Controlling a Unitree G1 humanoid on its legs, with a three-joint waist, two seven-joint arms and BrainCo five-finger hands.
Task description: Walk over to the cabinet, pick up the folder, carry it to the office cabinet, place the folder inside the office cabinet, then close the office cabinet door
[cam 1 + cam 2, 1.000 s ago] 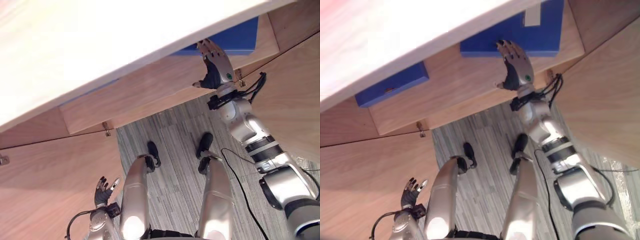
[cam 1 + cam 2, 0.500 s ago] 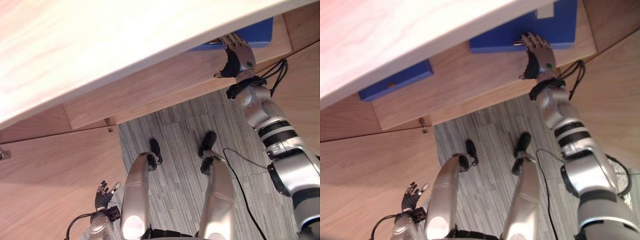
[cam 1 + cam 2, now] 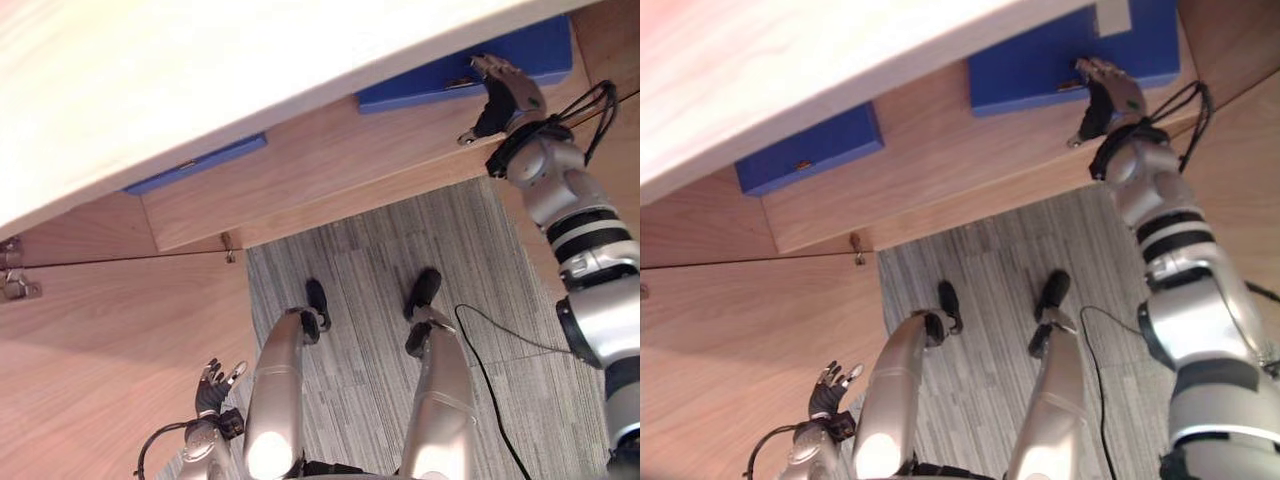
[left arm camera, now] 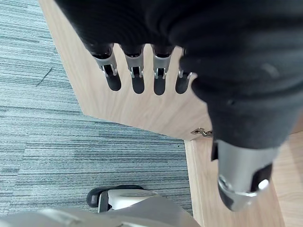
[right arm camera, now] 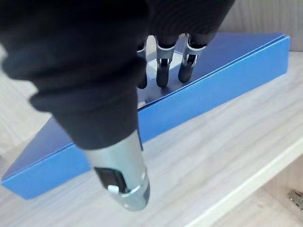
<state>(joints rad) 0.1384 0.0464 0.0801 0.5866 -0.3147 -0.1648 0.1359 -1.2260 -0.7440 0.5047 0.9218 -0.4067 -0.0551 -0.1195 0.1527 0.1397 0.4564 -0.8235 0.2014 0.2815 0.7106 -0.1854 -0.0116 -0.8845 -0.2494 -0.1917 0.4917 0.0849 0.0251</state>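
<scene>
A blue folder (image 3: 1040, 70) lies flat on the wooden shelf (image 3: 940, 175) inside the cabinet, toward its right end. My right hand (image 3: 1108, 92) reaches in over it. In the right wrist view its straight fingers (image 5: 162, 74) rest on the top face of the folder (image 5: 227, 71), by a metal ring, while the thumb (image 5: 124, 182) hangs in front of the folder's long side, apart from it. The hand is open and grips nothing. My left hand (image 3: 213, 386) hangs low at my left side, open, with its fingers (image 4: 137, 80) near a wooden door panel.
A second blue folder (image 3: 810, 150) lies further left on the same shelf. The cabinet's pale top (image 3: 200, 70) overhangs the shelf. Open wooden doors stand at the left (image 3: 100, 350) and at the right (image 3: 1240, 150). Grey striped carpet (image 3: 370, 280) lies below.
The view has shifted, showing more of the shelf and both folders. My right hand has moved right along the folder and further onto its top. The left hand stays hanging.
</scene>
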